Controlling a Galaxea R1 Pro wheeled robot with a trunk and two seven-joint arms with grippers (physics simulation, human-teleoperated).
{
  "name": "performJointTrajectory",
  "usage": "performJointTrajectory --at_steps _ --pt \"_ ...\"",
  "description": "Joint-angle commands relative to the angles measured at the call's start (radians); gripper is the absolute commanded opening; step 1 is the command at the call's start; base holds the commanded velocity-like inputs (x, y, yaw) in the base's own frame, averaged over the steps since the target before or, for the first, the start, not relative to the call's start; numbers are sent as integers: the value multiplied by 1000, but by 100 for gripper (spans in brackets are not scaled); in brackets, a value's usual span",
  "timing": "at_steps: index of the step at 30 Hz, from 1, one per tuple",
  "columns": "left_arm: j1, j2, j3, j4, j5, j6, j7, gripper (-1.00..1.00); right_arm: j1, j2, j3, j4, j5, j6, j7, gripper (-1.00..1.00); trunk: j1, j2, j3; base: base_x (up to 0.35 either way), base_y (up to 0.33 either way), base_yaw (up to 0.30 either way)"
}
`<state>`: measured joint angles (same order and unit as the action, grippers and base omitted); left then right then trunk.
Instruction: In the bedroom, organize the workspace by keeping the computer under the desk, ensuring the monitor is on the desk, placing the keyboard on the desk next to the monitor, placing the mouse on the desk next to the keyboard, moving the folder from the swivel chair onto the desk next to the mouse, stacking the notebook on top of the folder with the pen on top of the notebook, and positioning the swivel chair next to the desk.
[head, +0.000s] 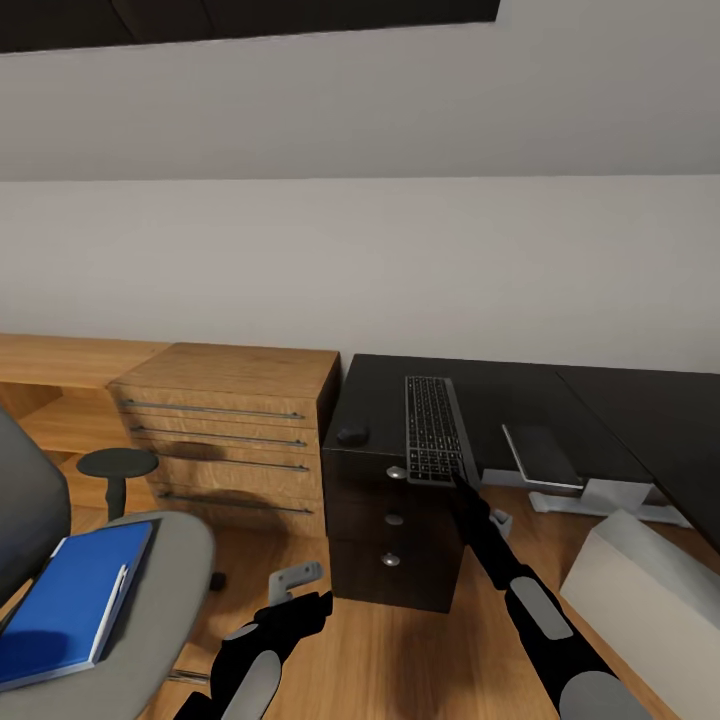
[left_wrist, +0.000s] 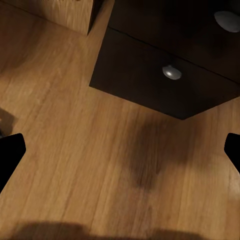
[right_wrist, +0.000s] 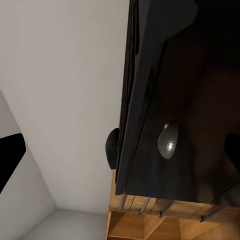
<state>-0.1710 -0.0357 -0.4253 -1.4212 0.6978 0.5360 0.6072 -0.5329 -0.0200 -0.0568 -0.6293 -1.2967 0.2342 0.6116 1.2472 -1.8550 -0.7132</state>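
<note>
Right wrist view: desk (right_wrist: 150, 100) seen edge-on, black top and dark drawer front. One round silver knob (right_wrist: 168, 140) on the drawer face. Mouse (right_wrist: 112, 149), small dark oval, sits on the desk top near its edge. White wall (right_wrist: 65, 75) behind. Wooden drawer unit (right_wrist: 150, 222) with thin metal handles beside the desk. Black fingertip (right_wrist: 10, 155) at frame edge.

One keyboard (head: 436, 429), one mouse (head: 352, 435), one folder (head: 72, 600) — perhaps three drawer knobs (head: 395, 472).
</note>
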Motion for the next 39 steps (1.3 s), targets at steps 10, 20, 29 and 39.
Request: performJointTrajectory --at_steps 10,20,29,39 --pt "-1 -1 -2 -2 9 1 9 100 -1 -1 -3 0 -10 8 2 100 0 0 -1 0 30 0" --pt "-1 -1 -16 -2 9 1 8 100 0 -1 -5 0 -10 5 3 100 0 0 -1 6 17 0" --pt "-1 -1 -16 -2 9 2 8 100 0 -1 -5 0 -10 4 3 100 0 0 -1 115 0 0" --pt "-1 -1 -16 -2 9 2 7 100 0 -1 -5 0 -10 4 2 100 0 0 -1 15 0 0"
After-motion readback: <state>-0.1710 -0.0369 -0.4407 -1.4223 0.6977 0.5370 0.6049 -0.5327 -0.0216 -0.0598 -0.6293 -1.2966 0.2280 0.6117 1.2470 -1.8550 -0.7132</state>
